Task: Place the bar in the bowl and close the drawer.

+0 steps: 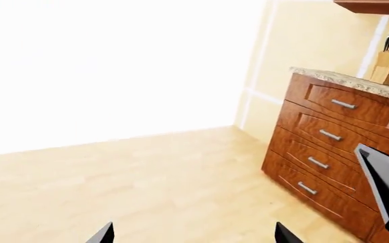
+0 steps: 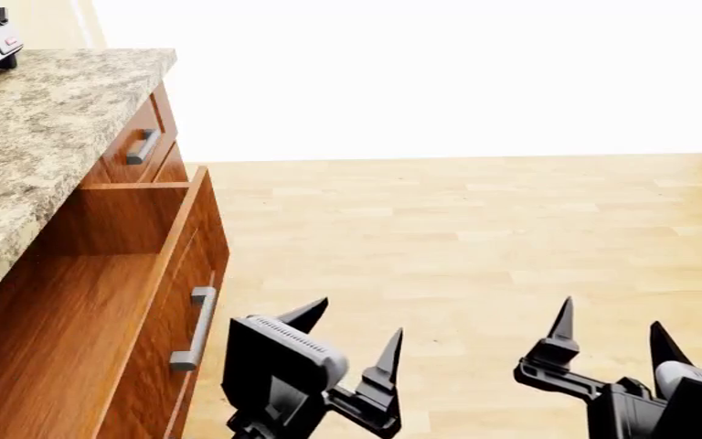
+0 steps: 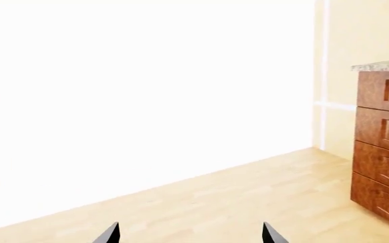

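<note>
Bright, sharp renders; the far background blows out white.

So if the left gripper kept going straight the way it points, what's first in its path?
Probably just the wood floor: the left gripper aims past the cabinet over open floor. Depth is hard to judge.

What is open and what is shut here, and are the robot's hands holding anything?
drawer: pulled open, nothing seen in the visible part.
upper drawer: shut.
stack of four drawers: all shut.
left gripper: open, holding nothing.
right gripper: open, holding nothing.
knife block: upright on the far counter, knives in it.
</note>
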Robot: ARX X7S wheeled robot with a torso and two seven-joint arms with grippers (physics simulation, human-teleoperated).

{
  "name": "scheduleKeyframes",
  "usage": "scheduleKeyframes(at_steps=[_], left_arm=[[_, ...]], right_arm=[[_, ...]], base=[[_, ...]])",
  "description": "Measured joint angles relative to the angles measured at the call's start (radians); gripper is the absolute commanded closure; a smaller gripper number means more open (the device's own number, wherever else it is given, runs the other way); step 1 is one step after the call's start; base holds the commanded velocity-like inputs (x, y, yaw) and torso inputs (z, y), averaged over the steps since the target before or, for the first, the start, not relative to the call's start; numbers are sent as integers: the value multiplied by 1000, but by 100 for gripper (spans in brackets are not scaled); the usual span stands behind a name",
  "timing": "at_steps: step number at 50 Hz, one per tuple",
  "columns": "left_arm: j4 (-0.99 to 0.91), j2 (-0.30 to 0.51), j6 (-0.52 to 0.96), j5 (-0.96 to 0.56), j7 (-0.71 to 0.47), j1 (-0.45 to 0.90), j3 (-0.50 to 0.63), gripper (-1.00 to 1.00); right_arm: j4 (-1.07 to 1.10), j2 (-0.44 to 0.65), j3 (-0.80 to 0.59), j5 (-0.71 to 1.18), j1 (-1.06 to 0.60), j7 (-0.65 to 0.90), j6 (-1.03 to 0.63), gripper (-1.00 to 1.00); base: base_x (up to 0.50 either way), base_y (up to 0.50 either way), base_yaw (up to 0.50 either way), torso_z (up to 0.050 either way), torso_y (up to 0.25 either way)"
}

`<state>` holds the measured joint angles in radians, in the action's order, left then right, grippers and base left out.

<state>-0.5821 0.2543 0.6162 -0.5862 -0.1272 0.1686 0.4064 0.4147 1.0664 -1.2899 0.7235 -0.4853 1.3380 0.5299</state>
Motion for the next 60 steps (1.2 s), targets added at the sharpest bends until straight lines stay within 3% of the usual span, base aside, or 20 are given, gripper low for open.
scheduleKeyframes(at_steps=[60], left_arm=[[192, 41, -219, -17, 49, -201, -72, -100]], right_arm=[[-35, -73, 16, 29, -10, -79, -29, -100]], base=[[0, 0, 0, 0, 0]])
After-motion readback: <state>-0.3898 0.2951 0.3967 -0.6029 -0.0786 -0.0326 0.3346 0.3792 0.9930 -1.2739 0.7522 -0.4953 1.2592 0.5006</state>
